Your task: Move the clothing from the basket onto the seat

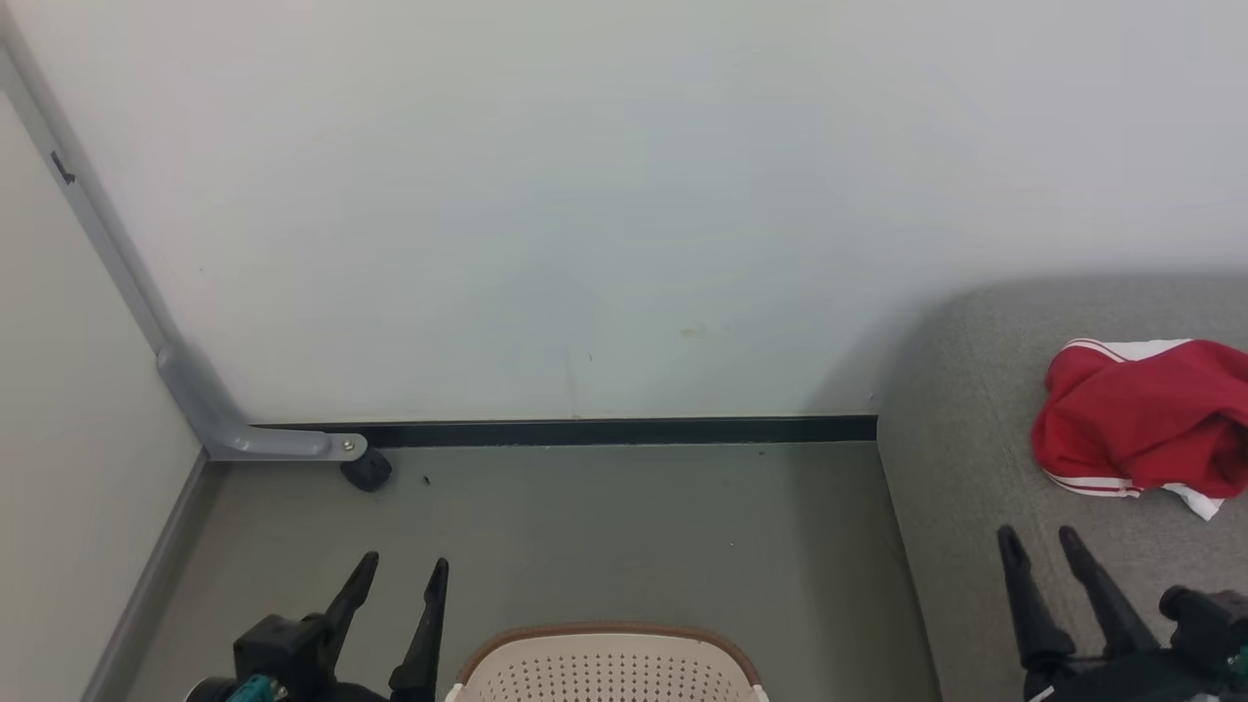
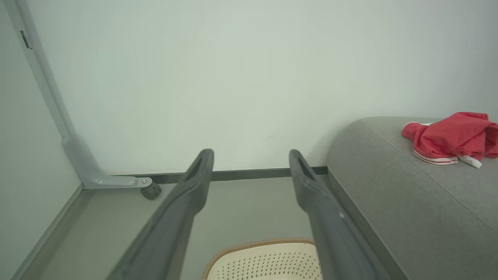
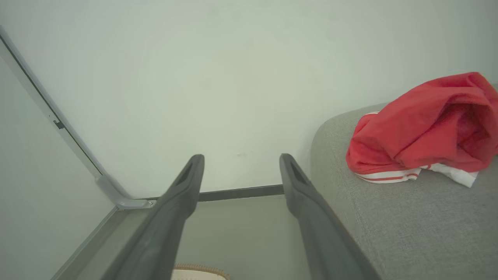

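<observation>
A crumpled red garment with white stripes, the clothing (image 1: 1141,419) (image 2: 451,138) (image 3: 424,128), lies on the grey seat (image 1: 965,439) (image 2: 389,186) (image 3: 408,217) at the right. The cream perforated basket (image 1: 609,668) (image 2: 264,260) (image 3: 198,272) stands on the floor at the bottom centre; its inside is out of view. My left gripper (image 1: 405,570) (image 2: 251,155) hangs open and empty just left of the basket. Over the seat's front part, short of the clothing, my right gripper (image 1: 1038,538) (image 3: 241,160) is open and empty.
A white wall closes the back with a dark skirting strip (image 1: 604,431). At the left corner a grey metal frame leg with a black caster (image 1: 369,471) rests on the grey floor (image 1: 604,526) between the wall and the basket.
</observation>
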